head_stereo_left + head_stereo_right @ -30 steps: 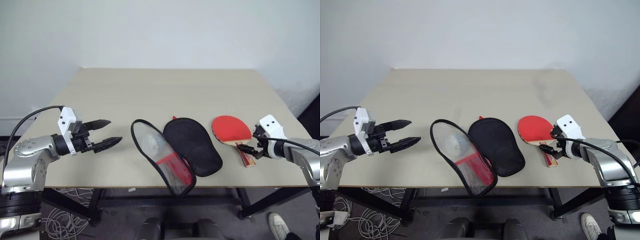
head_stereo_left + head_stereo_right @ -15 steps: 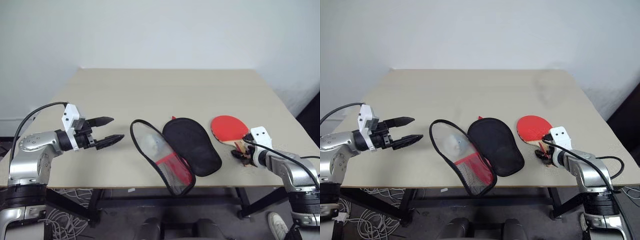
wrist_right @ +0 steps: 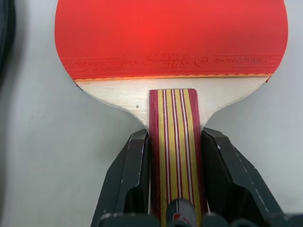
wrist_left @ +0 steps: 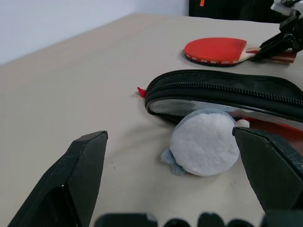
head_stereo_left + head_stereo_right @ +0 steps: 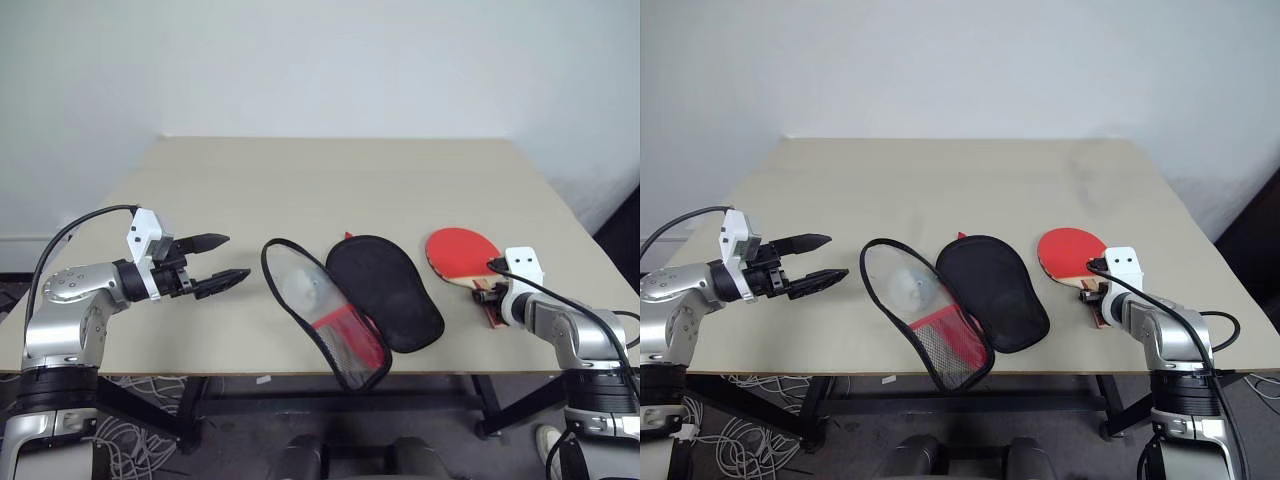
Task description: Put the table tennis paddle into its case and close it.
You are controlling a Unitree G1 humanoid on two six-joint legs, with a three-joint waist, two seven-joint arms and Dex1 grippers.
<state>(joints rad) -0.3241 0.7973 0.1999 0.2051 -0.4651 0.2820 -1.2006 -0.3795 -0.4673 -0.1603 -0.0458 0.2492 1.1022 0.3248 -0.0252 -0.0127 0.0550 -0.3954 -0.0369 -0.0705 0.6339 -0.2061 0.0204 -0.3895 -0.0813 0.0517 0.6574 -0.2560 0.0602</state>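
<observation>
Hovering over the table's (image 5: 300,170) left side, the left gripper (image 5: 222,261) is spreading its fingers wide, holding nothing. The case (image 5: 385,290) is lying unzipped mid-table. The right gripper (image 3: 173,182) is squeezing the paddle's (image 5: 462,256) striped handle.

— What did we see of the table tennis paddle (image 5: 463,257)?

— It lay flat on the bench near the right edge, red rubber face up, its round blade pointing away from us. We noted embossed lettering along the rubber's lower edge, pale wood beneath it, and a handle striped in dark red and yellow.

— And the case (image 5: 350,304)?

— We found it unzipped and spread open near the front of the bench, left of the paddle and apart from it. One half lay flat showing black lining. The other half, rimmed by black zipper, showed a pale inner face and a red and black mesh patch toward the front.
</observation>
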